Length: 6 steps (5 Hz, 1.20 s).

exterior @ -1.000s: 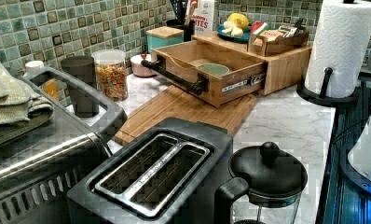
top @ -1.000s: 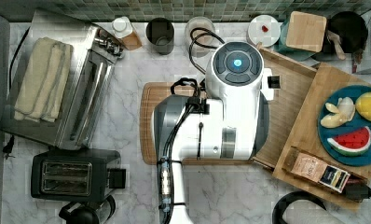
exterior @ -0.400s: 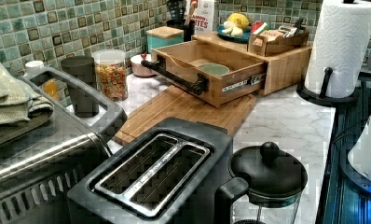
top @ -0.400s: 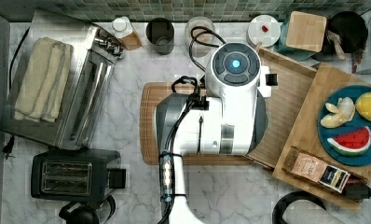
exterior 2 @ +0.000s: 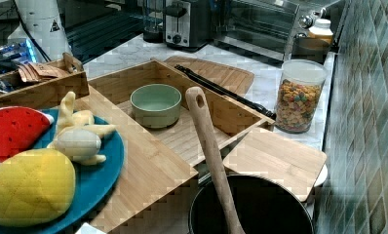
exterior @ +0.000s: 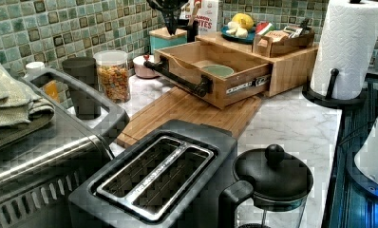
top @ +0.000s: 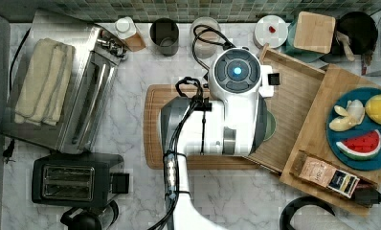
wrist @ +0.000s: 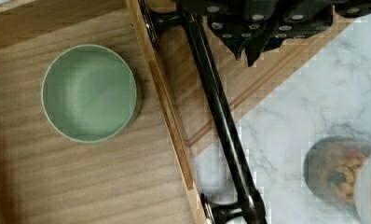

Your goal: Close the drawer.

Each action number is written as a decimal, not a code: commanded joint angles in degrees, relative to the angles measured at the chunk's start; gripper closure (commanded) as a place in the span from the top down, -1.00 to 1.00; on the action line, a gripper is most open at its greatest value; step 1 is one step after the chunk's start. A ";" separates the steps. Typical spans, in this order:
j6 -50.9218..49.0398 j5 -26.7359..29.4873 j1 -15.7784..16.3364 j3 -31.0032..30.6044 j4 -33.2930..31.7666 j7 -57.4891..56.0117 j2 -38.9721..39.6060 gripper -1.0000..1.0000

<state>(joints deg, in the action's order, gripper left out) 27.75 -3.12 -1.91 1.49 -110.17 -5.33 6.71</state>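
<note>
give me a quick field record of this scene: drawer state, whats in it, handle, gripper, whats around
drawer: pulled out from the wooden unit, open
contents: one green bowl upright on the drawer floor
handle: black bar along the drawer front
gripper: above the handle, outside the drawer front; finger state unclear
under drawer front: cutting board on the marble counter
unit top: blue plate with toy fruit
nearby: cereal jar, toaster, paper towel roll
task status: drawer not yet closed

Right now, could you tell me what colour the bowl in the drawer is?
Pale green bowl; the wrist view shows it best.
</note>
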 commanded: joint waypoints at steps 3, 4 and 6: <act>7.60 -0.85 3.70 -3.13 3.55 2.56 7.25 -1.00; 11.04 -1.48 4.23 -3.05 2.85 3.67 8.01 -1.00; 13.82 -4.72 4.98 -0.97 3.70 1.46 12.96 -1.00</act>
<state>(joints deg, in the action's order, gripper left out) 42.16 -6.19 1.49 0.78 -110.40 -5.32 17.75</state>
